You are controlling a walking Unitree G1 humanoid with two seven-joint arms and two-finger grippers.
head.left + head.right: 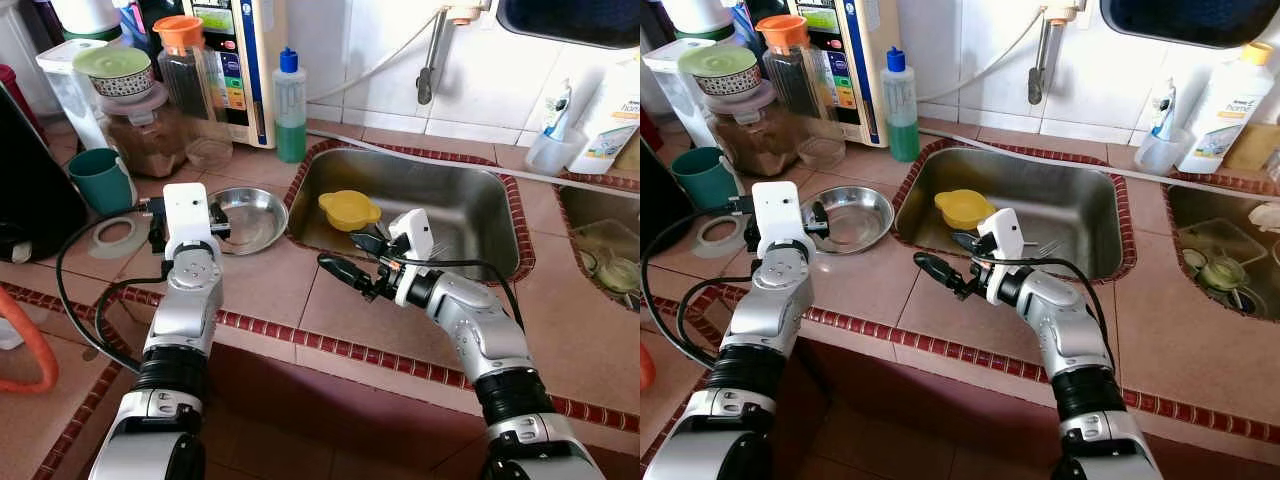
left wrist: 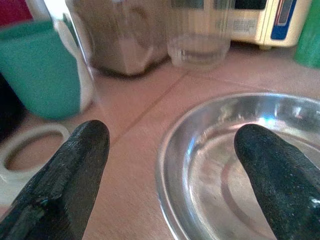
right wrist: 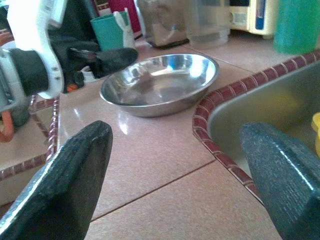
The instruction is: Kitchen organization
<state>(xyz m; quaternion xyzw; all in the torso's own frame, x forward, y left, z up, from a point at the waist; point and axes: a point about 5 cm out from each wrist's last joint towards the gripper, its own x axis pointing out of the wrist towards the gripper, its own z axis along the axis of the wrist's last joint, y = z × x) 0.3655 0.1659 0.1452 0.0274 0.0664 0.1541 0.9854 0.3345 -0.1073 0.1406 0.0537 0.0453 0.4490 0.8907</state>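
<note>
Left gripper [image 1: 186,222] at the near rim of the steel bowl [image 1: 250,215], fingers apart, one over the rim. Right gripper [image 1: 356,256] spread wide, empty, above the tabletop [image 1: 270,285] beside the sink [image 1: 480,205]. Yellow cup [image 1: 349,209] in sink.

We are looking at 1 green bottle [image 1: 290,105] with a blue cap standing by the tiled wall. 1 teal mug [image 1: 100,180] is sitting just behind a white ring [image 1: 113,236] lying flat on the counter. Behind the mug, a jar of brown contents [image 1: 150,140] is carrying a green-lidded bowl [image 1: 117,70]. 1 white bottle [image 1: 1230,105] is standing upright at the far right.
</note>
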